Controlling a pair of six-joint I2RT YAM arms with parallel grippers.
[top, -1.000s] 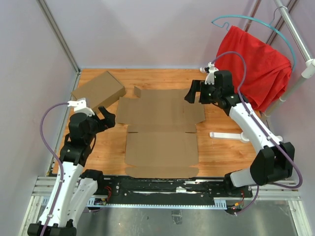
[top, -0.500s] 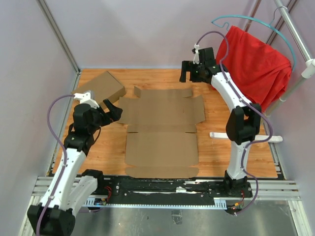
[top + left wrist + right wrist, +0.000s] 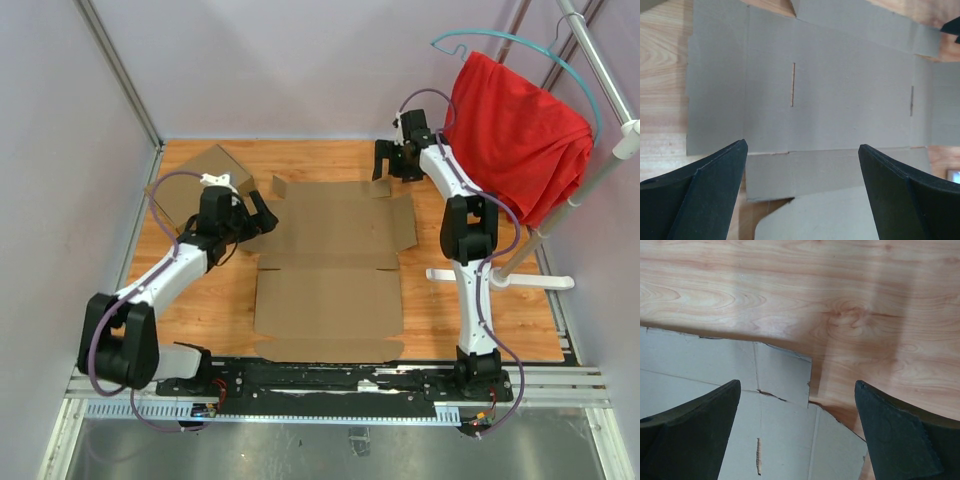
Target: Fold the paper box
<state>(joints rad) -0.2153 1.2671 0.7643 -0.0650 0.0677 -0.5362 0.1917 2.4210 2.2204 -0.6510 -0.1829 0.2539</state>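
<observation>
the paper box (image 3: 330, 270) is not a box yet. it lies unfolded and flat in the middle of the worktop (image 3: 425, 310), running from 12 to 6 o'clock, with only the small tabs on its 12 o'clock edge lifted a little. the left end effector (image 3: 262, 216) hovers at the sheet's 10 o'clock side flap, fingers spread wide and holding nothing. the right end effector (image 3: 392, 172) hangs above the 1 o'clock corner, likewise spread wide and empty.

the main risk, as i judge it, is sliding. the sheet is loose on smooth wood, so a push from one side alone would likely shove or spin it instead of bending it at a crease. the flaps lie flush, so a finger may skate over the edge or scrape the wood rather than get underneath. the right wrist view shows a ragged cut between tab and panel at the 1 o'clock corner; a hard pinch there could tear it or start a fold off the scored line. a second cardboard box (image 3: 203, 178) sits just beyond the left end effector toward 10 o'clock, and a red cloth (image 3: 515, 120) hangs at 2 o'clock near the right arm. a wide swing could knock one or catch the other.
</observation>
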